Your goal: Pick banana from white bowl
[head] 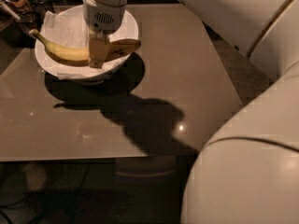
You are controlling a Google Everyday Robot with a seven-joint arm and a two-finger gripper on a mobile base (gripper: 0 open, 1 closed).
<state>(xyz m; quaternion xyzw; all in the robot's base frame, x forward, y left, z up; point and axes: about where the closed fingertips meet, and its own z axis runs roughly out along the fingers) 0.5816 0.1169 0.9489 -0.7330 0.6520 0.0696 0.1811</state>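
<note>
The yellow banana (63,55) is held just above the white bowl (43,62), which is lined with crumpled white paper, at the far left of the brown table (196,73). Its stem points left and its right end reaches over the bowl's right rim. My gripper (98,54) comes down from above at the banana's middle. One tan finger (99,50) covers the near side of the banana and the other finger is hidden behind it. The gripper is shut on the banana.
My arm's large white links (252,171) fill the right and lower right of the view. The arm casts a dark shadow (145,120) on the tabletop. Some dark items (21,3) stand behind the bowl at the far left corner.
</note>
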